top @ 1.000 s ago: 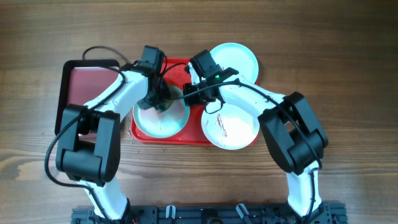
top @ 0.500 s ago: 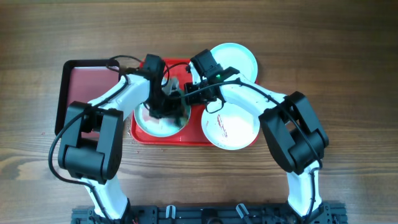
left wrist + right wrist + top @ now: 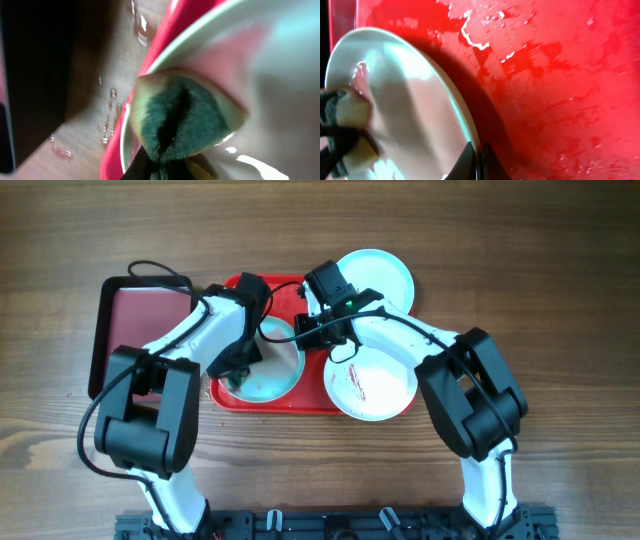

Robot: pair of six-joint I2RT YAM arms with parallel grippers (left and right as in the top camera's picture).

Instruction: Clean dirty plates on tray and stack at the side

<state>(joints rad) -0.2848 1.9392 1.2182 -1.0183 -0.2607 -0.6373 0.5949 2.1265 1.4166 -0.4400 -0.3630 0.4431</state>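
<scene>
Left gripper (image 3: 237, 366), jaws clamped on a green-faced sponge (image 3: 185, 117), presses it onto the plate (image 3: 280, 375) directly beneath in the red tray (image 3: 310, 402), while the right gripper (image 3: 476, 158), jaws nearly closed, pinches that plate's rim.

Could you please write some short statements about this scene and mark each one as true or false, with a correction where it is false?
1. The left gripper presses a sponge on the left plate, which lies on the red tray. True.
2. The sponge is blue. False: it is dark green with a yellowish edge.
3. The right gripper hangs free above the table. False: it pinches the rim of the left plate.
4. The front right plate bears reddish smears. True.
5. The three plates form one pile. False: they lie spread out; the third plate sits at the tray's far right corner.
</scene>
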